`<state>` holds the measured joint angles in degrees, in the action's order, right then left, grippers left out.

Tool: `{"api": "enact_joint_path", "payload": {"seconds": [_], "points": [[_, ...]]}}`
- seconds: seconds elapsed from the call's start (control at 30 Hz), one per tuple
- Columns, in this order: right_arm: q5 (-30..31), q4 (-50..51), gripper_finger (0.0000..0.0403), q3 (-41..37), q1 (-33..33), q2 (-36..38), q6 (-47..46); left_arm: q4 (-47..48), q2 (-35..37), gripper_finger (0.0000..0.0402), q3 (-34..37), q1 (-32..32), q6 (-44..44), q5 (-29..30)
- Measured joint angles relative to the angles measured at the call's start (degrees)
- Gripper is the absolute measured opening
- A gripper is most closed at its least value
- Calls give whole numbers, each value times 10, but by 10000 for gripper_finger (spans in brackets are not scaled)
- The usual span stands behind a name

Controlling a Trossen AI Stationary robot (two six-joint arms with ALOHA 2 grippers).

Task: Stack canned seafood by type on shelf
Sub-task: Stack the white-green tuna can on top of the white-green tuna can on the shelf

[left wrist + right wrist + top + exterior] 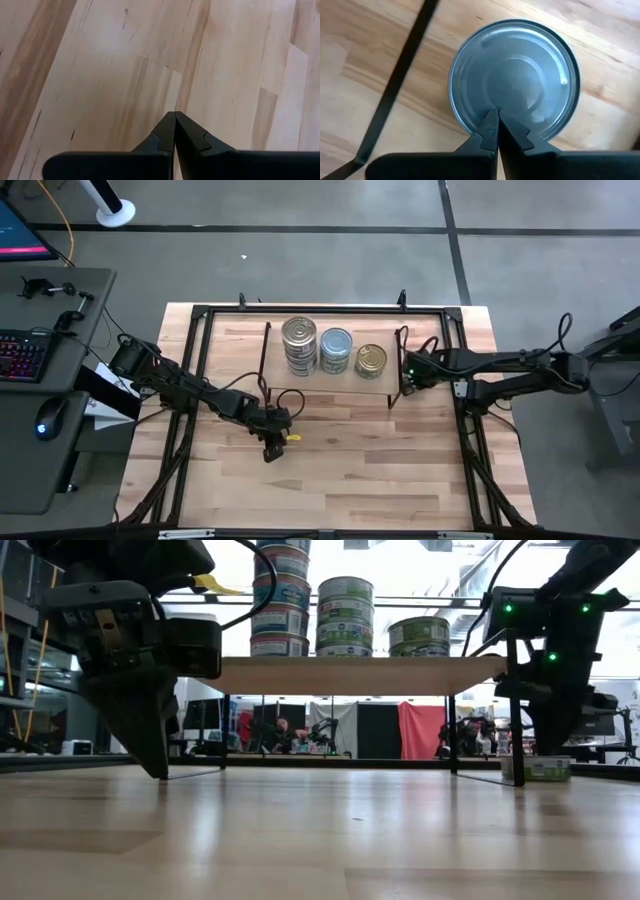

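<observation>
Wooden tabletop (pixel 340 460): right gripper (pixel 497 116), fingers pressed together and empty, hangs over a lone tin (pixel 520 75) beside the shelf (pixel 360 675); unopened, it may knock that can. Left gripper (pixel 175 117) waits closed, away from the stacks (pixel 300 345).

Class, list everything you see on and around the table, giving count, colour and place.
shelf: one, light wood, black legs, back of table
can stacks: three abreast on shelf, silver stack, pale blue stack, gold stack
loose can: one, blue-silver lid, tabletop by shelf's right end
keyboard: one, dark, side desk
left end effector: shut, empty, over bare tabletop
right end effector: shut, above loose can
</observation>
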<state>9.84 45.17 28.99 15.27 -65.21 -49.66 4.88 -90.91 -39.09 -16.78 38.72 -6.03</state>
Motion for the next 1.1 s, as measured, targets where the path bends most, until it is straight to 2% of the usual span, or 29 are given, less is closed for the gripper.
{"api": "enact_joint_path", "payload": {"seconds": [0.27,0.5,0.9,1.1], "points": [[-27,6,0,4,-8,-8,10,33,16,0,0,0,-8,6],[-79,49,0,6,-75,-4,13,43,25,0,0,2,-29,11],[-100,70,0,7,-253,-3,-165,44,27,0,0,7,-50,14],[-155,47,0,13,-343,-5,-269,44,37,0,0,6,-76,14]]}}
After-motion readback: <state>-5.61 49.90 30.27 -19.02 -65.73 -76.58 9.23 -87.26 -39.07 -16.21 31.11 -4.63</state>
